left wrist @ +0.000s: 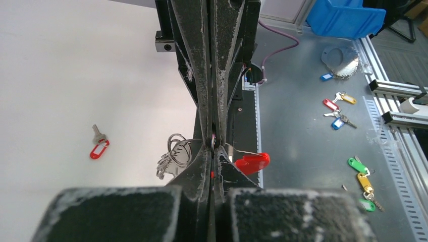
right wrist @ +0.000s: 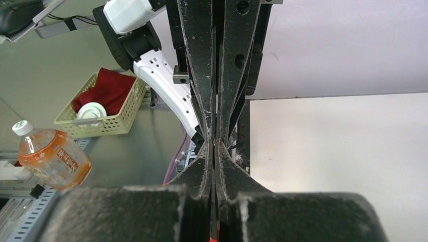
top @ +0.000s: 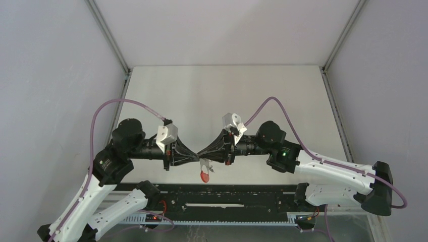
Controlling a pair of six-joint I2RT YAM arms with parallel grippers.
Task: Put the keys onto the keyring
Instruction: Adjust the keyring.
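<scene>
Left tool (left wrist: pixel 213 150) pressed together; right tool (right wrist: pixel 215 145) too | keys (left wrist: pixel 166 160) hidden from right wrist

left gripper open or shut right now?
Shut. In the left wrist view the left gripper has its jaws pressed together, no gap, beside the keys. Whether it pinches anything: yes, the key ring.

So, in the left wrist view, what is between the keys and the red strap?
In that view, the shut tips of both grippers meet: left gripper from below, right gripper from above, keys on one side, red strap on the other.
</scene>
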